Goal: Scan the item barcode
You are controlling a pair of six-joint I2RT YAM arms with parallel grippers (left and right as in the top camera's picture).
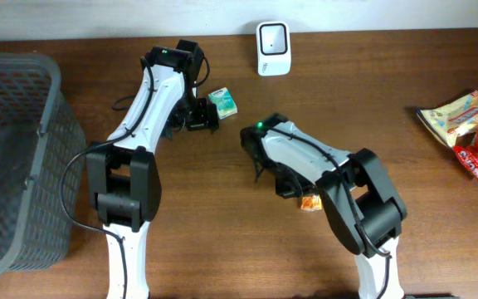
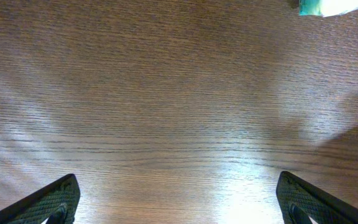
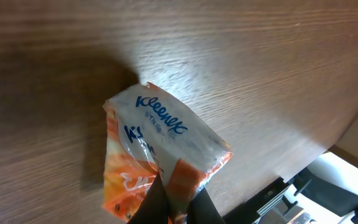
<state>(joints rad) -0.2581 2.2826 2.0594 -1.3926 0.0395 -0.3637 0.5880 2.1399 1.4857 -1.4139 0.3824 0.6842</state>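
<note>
Because the right pincer (image 3: 174, 198) had to carry the tissue pack (image 3: 160, 149) to the scanner (image 1: 272, 38), its fingers were pressed tight on one end of the pack. The pack was well below the scanner and a bit to the right, low by the table (image 1: 222, 183). I could not tell if it touched the wood. The rest of the pack stuck out free, maybe so the scanner could see it. Its long side ran on a slant away from the fingers. The face with the blue name looked up at the wrist camera. No barcode showed, so it may be on the other face. The left pincer (image 2: 178, 180) was spread wide and held nothing. It sat below and left of the scanner, beside a green pack (image 1: 222, 101).
</note>
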